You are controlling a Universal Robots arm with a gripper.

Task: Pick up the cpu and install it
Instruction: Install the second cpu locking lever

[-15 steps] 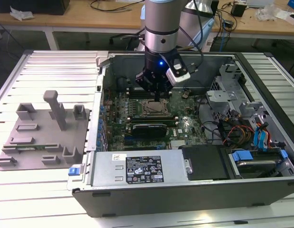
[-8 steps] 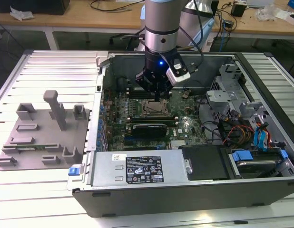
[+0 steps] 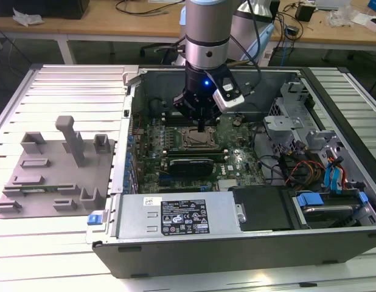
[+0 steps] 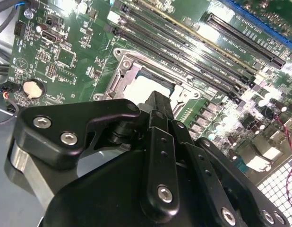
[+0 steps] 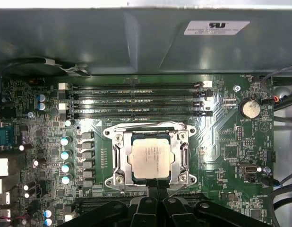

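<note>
Exterior view shows the gripper (image 3: 202, 129) low inside the open computer case (image 3: 176, 255), just above the socket (image 3: 197, 139). First wrist view has the cpu (image 5: 151, 161) lying flat within the socket frame (image 5: 118, 158), directly ahead of the gripper's tips, whose fingers look drawn together, holding nothing. Judged so, seating is done or nearly. Memory slots (image 5: 136, 99) crowd two opposite sides; open board lies elsewhere.
</note>
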